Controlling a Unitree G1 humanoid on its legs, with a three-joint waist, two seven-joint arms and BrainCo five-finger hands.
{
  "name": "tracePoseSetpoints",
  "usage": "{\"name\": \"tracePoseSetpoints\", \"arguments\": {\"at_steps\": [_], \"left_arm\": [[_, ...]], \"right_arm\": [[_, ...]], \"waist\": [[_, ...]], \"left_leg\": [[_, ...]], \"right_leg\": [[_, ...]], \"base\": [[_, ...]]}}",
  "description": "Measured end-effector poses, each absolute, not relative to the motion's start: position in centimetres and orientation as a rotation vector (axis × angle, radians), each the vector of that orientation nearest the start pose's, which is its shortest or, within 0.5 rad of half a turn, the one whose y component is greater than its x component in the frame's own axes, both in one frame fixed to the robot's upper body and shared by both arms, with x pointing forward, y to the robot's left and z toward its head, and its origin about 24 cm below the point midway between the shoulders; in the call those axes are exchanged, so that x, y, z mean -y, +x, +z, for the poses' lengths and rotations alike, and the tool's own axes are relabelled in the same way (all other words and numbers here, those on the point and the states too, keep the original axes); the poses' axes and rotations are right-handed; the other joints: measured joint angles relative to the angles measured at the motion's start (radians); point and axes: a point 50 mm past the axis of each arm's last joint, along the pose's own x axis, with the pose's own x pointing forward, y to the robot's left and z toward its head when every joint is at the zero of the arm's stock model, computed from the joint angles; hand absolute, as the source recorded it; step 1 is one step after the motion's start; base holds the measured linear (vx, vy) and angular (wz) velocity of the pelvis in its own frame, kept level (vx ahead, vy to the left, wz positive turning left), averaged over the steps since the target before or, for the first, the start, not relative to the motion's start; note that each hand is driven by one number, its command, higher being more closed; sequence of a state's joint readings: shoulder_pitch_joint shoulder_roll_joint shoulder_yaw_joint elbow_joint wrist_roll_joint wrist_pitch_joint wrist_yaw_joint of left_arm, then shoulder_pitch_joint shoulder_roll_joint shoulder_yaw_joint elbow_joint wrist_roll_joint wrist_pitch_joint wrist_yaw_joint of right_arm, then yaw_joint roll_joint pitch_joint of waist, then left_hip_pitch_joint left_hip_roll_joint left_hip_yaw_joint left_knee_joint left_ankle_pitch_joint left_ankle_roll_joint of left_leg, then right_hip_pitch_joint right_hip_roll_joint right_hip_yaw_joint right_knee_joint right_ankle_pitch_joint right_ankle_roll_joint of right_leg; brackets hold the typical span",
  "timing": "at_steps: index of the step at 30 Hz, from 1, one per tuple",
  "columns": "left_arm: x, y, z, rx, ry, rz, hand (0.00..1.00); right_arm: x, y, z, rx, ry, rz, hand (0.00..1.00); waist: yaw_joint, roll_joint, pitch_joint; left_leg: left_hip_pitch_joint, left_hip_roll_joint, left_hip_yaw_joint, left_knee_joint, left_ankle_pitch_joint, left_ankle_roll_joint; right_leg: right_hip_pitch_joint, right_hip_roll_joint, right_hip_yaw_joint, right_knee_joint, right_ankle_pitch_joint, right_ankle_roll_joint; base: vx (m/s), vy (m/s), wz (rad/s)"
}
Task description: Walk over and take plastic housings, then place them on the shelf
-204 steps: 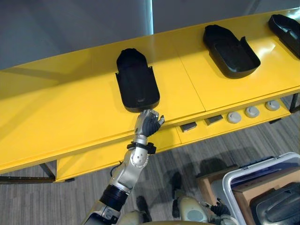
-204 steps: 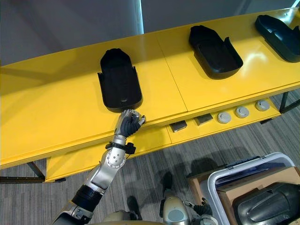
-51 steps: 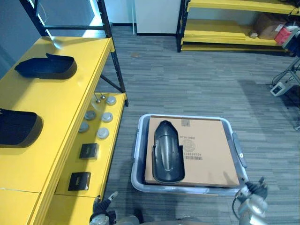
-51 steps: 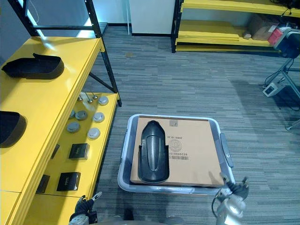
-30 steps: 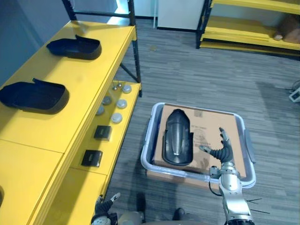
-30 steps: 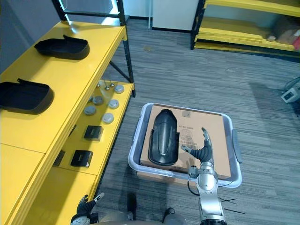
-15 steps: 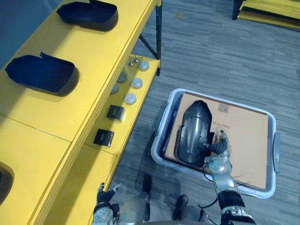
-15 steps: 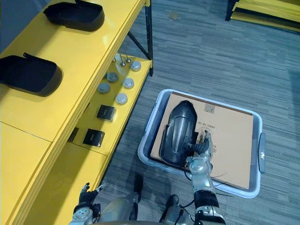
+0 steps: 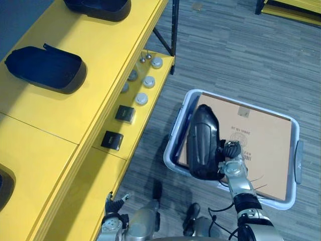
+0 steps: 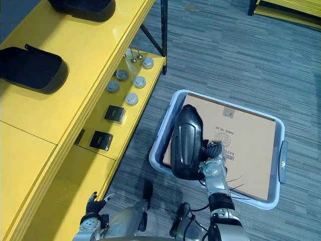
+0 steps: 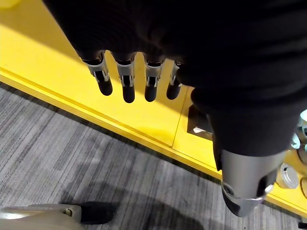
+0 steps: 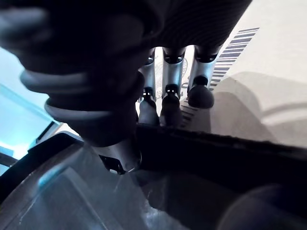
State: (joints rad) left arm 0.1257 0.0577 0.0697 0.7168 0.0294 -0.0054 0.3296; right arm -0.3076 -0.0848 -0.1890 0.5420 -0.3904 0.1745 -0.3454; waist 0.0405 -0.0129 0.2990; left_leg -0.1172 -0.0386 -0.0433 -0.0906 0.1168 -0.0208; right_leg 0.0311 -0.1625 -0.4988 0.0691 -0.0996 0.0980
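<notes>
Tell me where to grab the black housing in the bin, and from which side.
Take the black housing by its long edge facing the cardboard, coming from that side. Its other edge lies close to the bin wall, leaving little room. The right hand hooks its fingers over that edge.

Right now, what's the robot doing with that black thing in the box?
The robot is bent over a grey bin on the floor. Its right hand grips the edge of a black plastic housing that rests on the cardboard inside the bin. Its left hand hangs open, low beside the yellow shelf. Other housings already sit on top of that shelf, so this one looks like the next to go there.
</notes>
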Motion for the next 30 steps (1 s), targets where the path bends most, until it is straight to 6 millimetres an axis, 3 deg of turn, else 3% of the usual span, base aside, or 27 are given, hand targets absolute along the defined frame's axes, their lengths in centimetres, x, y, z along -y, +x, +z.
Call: {"name": "tracePoseSetpoints", "arguments": {"at_steps": [8,11,15,17,23,26,30], "left_arm": [[-19.5,14.6,-11.9,-0.784,0.183,0.390,0.00],[-18.2,16.5,-10.2,-0.672,0.175,0.337,0.00],[-15.9,19.6,-6.2,-0.448,0.128,0.271,0.00],[-14.7,21.1,-2.9,-0.285,0.093,0.235,0.00],[-12.1,22.6,3.7,0.030,0.007,0.150,0.00],[-11.0,23.1,5.0,0.088,-0.030,0.105,0.00],[-8.9,23.9,6.4,0.144,-0.051,0.036,0.00]], "right_arm": [[22.4,27.4,1.8,-0.223,-0.395,-0.569,1.00],[23.5,25.8,2.2,-0.185,-0.389,-0.654,1.00],[24.1,24.2,3.2,-0.127,-0.393,-0.730,1.00],[23.7,24.1,4.6,-0.050,-0.380,-0.739,1.00],[21.6,24.2,8.0,0.137,-0.360,-0.700,1.00],[20.5,24.1,9.0,0.199,-0.358,-0.661,1.00],[17.6,24.3,10.4,0.291,-0.313,-0.561,1.00]], "waist": [[-0.015,-0.007,-0.003],[-0.026,-0.012,-0.007],[-0.041,-0.020,-0.035],[-0.061,-0.020,-0.041],[-0.082,-0.011,-0.079],[-0.081,-0.001,-0.092],[-0.084,0.002,-0.107]], "left_leg": [[0.027,0.001,0.005,-0.002,0.002,-0.003],[0.028,0.003,0.007,-0.002,0.002,-0.004],[0.029,0.003,0.008,-0.002,0.003,-0.003],[0.042,0.003,0.008,-0.002,0.003,-0.002],[0.059,0.005,0.021,-0.002,0.000,0.001],[0.073,0.006,0.027,-0.002,-0.004,0.008],[0.084,0.013,0.053,-0.002,-0.009,0.014]], "right_leg": [[0.024,-0.001,0.005,-0.001,0.000,0.000],[0.024,0.000,0.007,-0.001,0.000,0.000],[0.025,0.001,0.009,-0.001,0.000,0.000],[0.036,0.001,0.011,-0.003,0.000,-0.001],[0.044,0.003,0.033,-0.006,0.000,-0.001],[0.055,0.004,0.039,-0.008,0.000,-0.001],[0.053,0.008,0.064,-0.008,0.003,-0.006]], "base": [[-0.02,0.003,-0.02],[-0.02,0.005,-0.01],[0.00,0.000,0.00],[0.00,-0.003,-0.02],[0.00,-0.011,-0.10],[0.00,-0.006,-0.08],[-0.02,-0.005,-0.19]]}}
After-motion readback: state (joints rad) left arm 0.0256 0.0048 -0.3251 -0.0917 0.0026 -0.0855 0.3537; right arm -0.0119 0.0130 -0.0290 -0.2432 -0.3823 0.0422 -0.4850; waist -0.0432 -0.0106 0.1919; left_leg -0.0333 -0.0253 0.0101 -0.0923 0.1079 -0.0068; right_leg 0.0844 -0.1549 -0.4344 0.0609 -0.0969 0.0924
